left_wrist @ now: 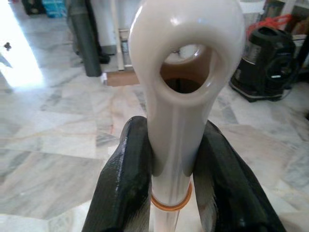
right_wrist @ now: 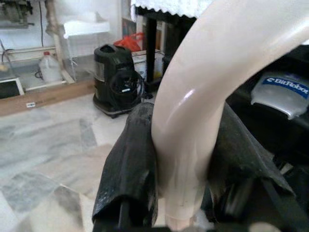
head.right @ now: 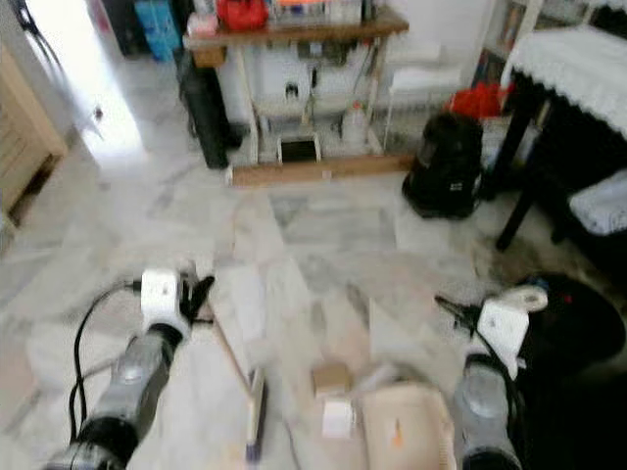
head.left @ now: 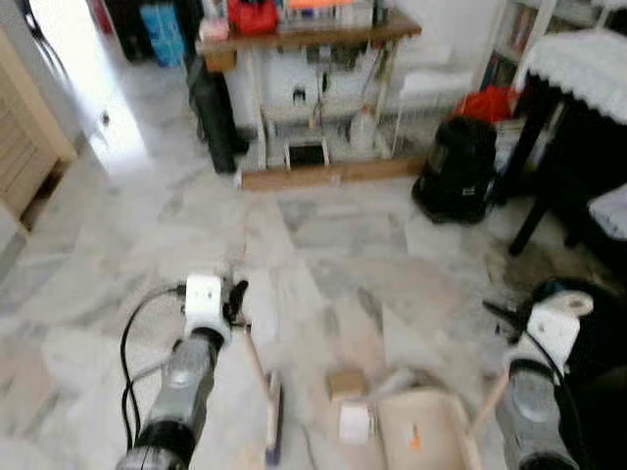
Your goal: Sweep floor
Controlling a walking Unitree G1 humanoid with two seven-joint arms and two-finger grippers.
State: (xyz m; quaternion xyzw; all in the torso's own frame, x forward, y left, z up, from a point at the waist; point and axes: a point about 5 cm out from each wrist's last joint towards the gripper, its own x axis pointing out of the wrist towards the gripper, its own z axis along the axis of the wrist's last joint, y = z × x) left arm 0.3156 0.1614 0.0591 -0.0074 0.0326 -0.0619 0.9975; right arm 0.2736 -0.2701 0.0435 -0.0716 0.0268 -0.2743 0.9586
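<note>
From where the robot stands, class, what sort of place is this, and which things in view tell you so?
Most likely a room in a lived-in home. A marble-tiled floor, a cluttered wooden-topped table against the wall, a black vacuum cleaner and a table with a lace cloth all suggest it.

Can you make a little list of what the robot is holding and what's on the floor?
left end effector: shut on broom handle
right end effector: shut on dustpan handle
broom: head down on the floor, left of the scraps
dustpan: cream, flat on the floor, right of the scraps
scraps: small brown box and white box, between broom and dustpan
floor: grey-white marble tiles
further back: black vacuum, wooden-topped table
</note>
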